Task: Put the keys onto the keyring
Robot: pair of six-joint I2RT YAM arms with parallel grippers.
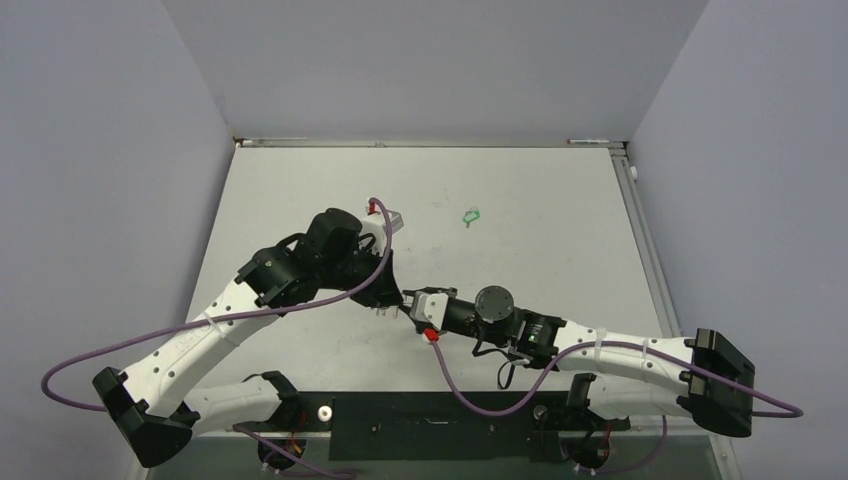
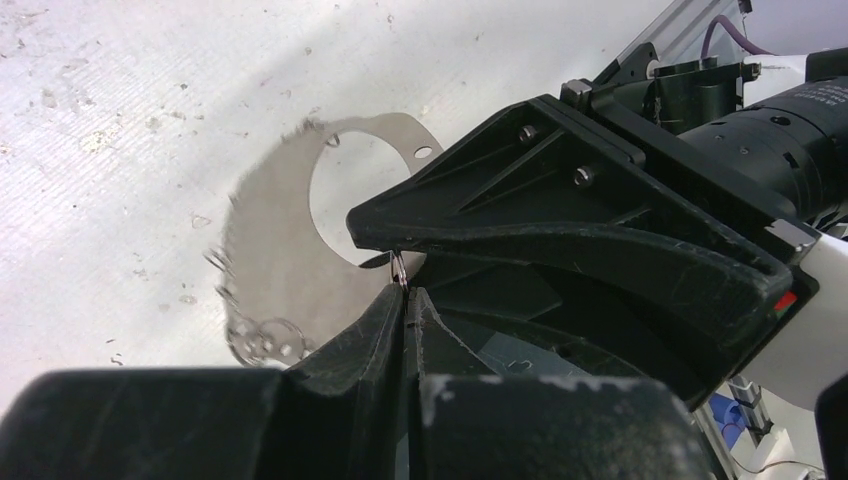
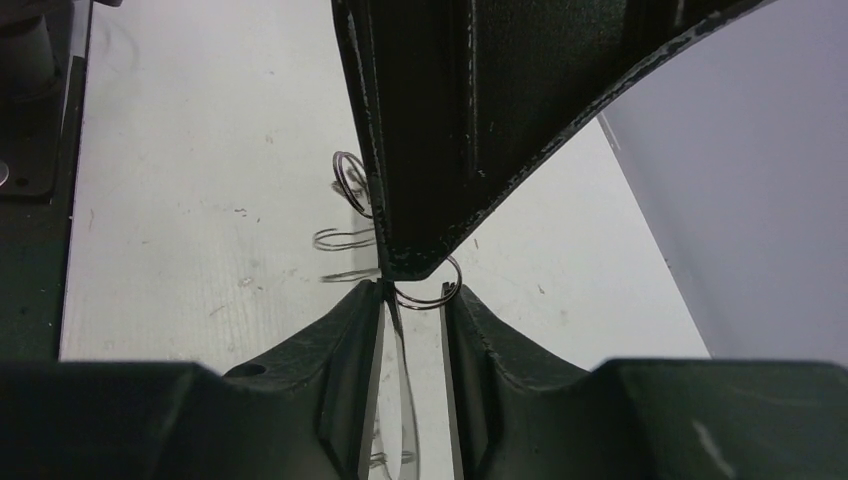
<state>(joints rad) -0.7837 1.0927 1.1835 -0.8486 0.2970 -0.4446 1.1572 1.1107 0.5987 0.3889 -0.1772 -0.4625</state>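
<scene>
Where seen mid-frame, the flat grey metal keyring is clamped by the right gripper. The left gripper is clenched on its rim.

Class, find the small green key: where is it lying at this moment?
In the top view the green key lies alone on the table, slightly right of centre, toward the far edge, with nothing touching it.

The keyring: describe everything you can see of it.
The keyring is a flat, thin grey metal ring with a wide round opening, small holes along its rim and tiny wire loops hanging there. The left gripper pinches one loop; the ring's edge stands between the fingers of the right gripper.
</scene>
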